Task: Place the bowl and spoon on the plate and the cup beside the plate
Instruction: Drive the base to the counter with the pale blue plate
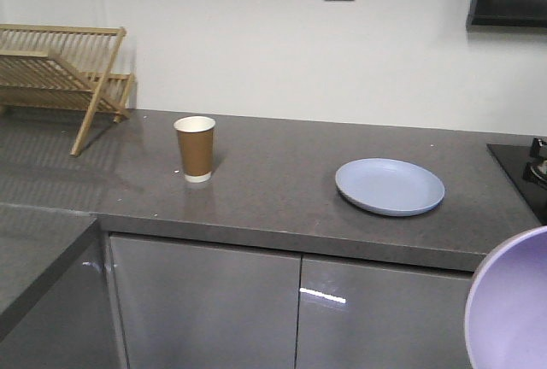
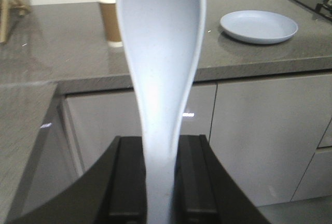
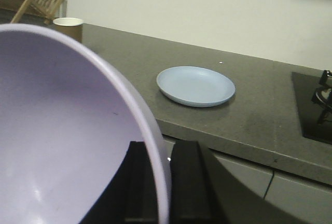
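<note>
Left gripper (image 2: 160, 180): short of the counter (image 1: 282, 202), jaws pinching spoon (image 2: 161, 53) handle, scoop extending ahead.
Right gripper (image 3: 158, 182): jaws pinching bowl (image 3: 62, 130) rim, bowl aloft.
Counter: plate (image 1: 390, 186) at right; cup (image 1: 195, 149) upright, well apart leftward.

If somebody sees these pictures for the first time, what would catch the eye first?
The pale spoon fills the left wrist view, standing upright with its handle clamped in the left gripper. The purple bowl fills the right wrist view, its rim pinched by the right gripper. Beyond them, on the grey counter, an empty blue plate lies to the right and a brown cup stands well apart to the left.
</note>
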Available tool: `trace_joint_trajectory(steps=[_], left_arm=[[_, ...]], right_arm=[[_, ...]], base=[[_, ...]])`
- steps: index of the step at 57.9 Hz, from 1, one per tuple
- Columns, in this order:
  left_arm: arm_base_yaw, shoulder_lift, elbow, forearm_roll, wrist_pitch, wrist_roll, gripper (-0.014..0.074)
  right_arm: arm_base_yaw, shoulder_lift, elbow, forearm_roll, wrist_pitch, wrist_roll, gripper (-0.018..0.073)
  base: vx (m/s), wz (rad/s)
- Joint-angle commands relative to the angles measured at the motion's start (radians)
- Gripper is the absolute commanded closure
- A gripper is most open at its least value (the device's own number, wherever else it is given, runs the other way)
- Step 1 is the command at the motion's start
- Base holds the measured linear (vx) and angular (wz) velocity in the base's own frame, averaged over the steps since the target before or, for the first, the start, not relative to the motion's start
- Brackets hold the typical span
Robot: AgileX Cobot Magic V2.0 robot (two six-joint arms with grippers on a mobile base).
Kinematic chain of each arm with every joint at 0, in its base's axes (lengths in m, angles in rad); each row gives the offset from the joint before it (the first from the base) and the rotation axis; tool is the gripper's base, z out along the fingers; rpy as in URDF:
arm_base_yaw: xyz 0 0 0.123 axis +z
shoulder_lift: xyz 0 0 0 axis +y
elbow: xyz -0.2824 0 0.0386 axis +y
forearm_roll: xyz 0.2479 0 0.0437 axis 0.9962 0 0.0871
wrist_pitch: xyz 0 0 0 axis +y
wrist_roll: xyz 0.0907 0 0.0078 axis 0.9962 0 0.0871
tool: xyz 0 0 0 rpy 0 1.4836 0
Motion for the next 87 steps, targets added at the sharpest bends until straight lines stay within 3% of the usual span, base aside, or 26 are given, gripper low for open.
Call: trace_joint_trajectory(steps=[1, 87], left_arm=[[-0.006, -0.005, -0.029, -0.007, -0.075, -0.001, 0.0594], [-0.006, -0.005, -0.029, -0.007, -0.075, -0.001, 0.0594]], right_arm=[[0.0, 0.004, -0.029, 0.017, -0.083, -0.004, 0.0568], [0.0, 0.001, -0.029, 0.017, -0.083, -0.004, 0.0568]], base=[[0.31, -0.44], [0.35, -0.1]])
